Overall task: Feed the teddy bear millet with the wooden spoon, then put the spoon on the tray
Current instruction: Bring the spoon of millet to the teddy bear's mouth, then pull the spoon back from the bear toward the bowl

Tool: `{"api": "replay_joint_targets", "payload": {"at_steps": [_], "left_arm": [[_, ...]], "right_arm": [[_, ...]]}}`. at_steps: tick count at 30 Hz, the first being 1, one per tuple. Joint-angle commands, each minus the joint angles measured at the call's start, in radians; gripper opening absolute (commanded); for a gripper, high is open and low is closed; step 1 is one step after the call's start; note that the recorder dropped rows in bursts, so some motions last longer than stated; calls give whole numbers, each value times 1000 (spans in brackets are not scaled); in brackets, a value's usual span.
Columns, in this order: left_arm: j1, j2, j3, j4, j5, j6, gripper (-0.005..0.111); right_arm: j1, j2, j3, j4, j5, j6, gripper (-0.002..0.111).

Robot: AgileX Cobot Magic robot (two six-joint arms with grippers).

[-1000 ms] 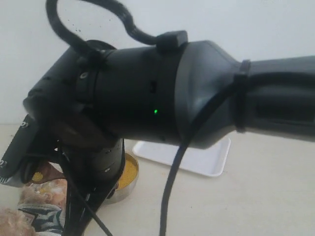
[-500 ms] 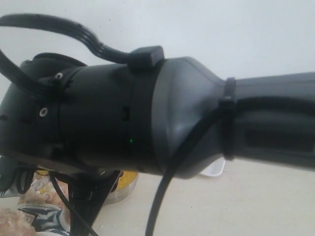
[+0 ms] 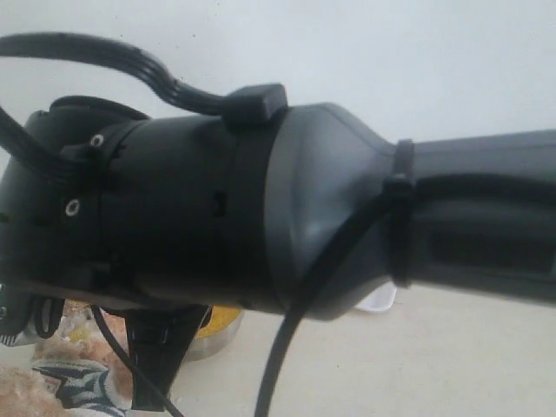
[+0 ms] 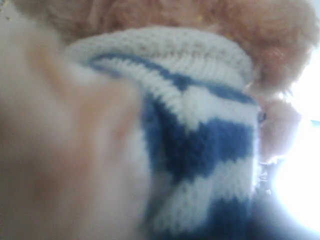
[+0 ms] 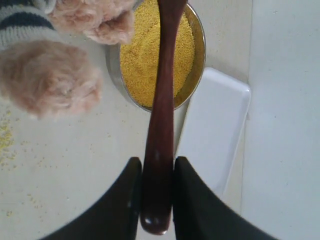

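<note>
My right gripper [image 5: 157, 162] is shut on the dark wooden spoon [image 5: 162, 95], which reaches out over the metal bowl [image 5: 201, 45] of yellow millet [image 5: 142, 50]; its far end runs out of frame. The teddy bear's fuzzy paws [image 5: 47, 80] lie beside the bowl. The white tray [image 5: 215, 125] sits just past the bowl. In the left wrist view the bear's striped shirt [image 4: 210, 145] fills the picture at very close range and no jaws show. In the exterior view the bear [image 3: 65, 382] sits at the bottom left under the arm.
The right arm [image 3: 304, 208] blocks most of the exterior view; only slivers of the bowl [image 3: 217, 330] and tray [image 3: 380, 300] show under it. Loose millet grains [image 5: 5, 140] are scattered on the pale tabletop. A black cable [image 3: 287, 347] hangs from the arm.
In the exterior view the right arm has swung left and lower, covering most of the tray and bowl. Over the last half second it has hardly moved.
</note>
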Motion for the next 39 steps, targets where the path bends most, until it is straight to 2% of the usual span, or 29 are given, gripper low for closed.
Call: {"api": "replay_joint_targets", "payload": {"at_steps": [1, 13, 18, 26, 30, 35, 37, 39], "left_arm": [[-4, -10, 5, -21, 32, 5, 4], [-4, -10, 5, -21, 32, 5, 4], [-4, -10, 5, -21, 32, 5, 4], [-4, -10, 5, -23, 32, 5, 4], [-4, -10, 5, -23, 32, 5, 4], [-4, -10, 5, -25, 32, 5, 4], [-4, -10, 5, -32, 32, 5, 4], [-4, -10, 5, -45, 32, 5, 4]], "right_arm": [[24, 0, -5, -121, 5, 5, 0], [63, 2, 39, -214, 53, -57, 0], [115, 2, 108, -337, 13, 112, 0], [126, 2, 108, -346, 29, 84, 0], [124, -14, 108, -353, 24, 144, 0], [34, -85, 106, -323, -19, 158, 0], [-24, -122, 84, -205, -38, 104, 0], [-100, -141, 47, -7, -33, -32, 0]]}}
